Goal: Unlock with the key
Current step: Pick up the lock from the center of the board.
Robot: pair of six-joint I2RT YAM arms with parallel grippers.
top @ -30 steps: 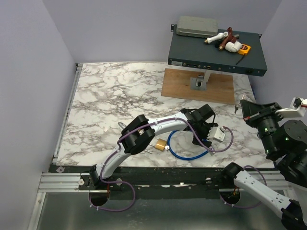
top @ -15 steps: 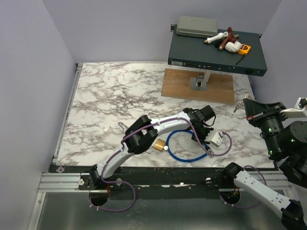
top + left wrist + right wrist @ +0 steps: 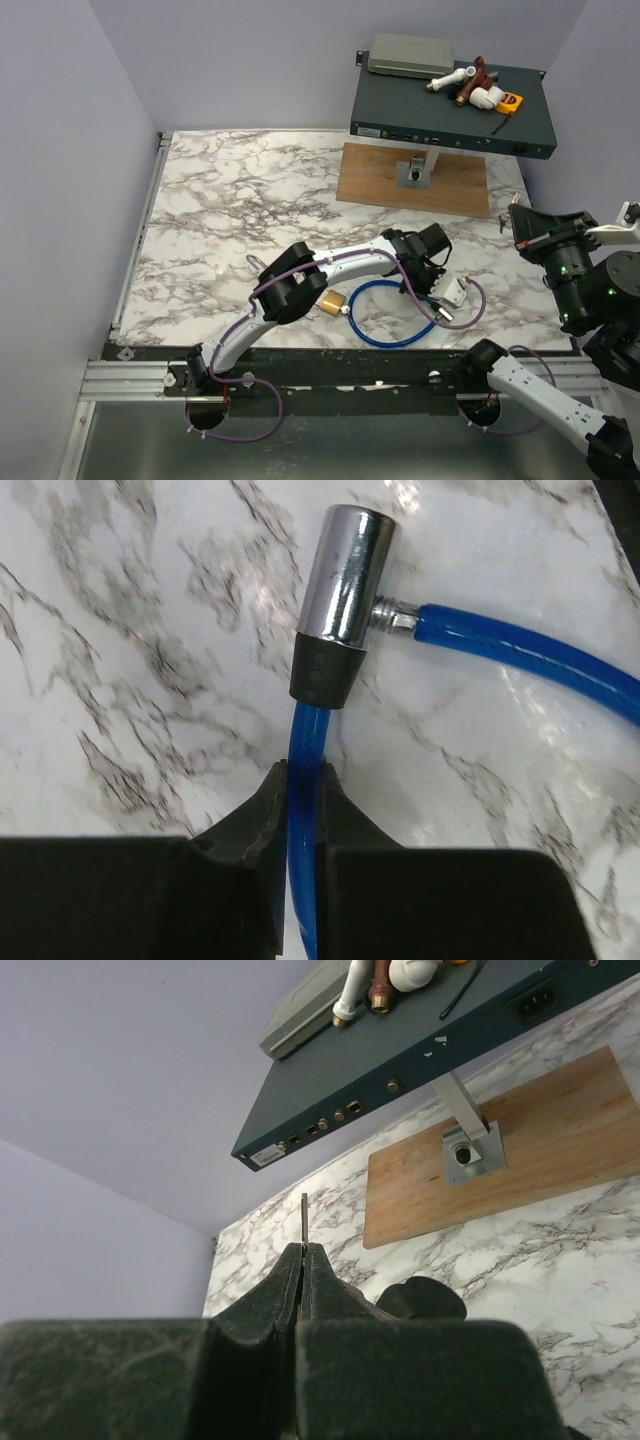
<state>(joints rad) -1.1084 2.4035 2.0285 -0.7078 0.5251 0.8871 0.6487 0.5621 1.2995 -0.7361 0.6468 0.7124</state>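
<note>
The left gripper is pinched tight on the blue cable, just under the lock head, the black and shiny silver end piece of the cable. In the left wrist view the lock head sits in the upper middle of the frame, lying on the marble table. Its long side runs up and down the frame, leaning a little to the right, and the shiny end points away from the fingers. The keyhole cannot be seen. The right gripper is closed on the key. A thin bit of metal pokes out past the fingertips, pointing straight on from the hand, and another key dangles there. In the top view that hand is at the right edge, and the cable lock is down and to the left of it, near the lower middle of the frame. So the key has to go left and down to reach the lock. I think it must also turn to line up with the long side of the lock head. The right arm has the key, and the left arm is right at the lock. A brass padlock lies just left of the cable loop.
</note>
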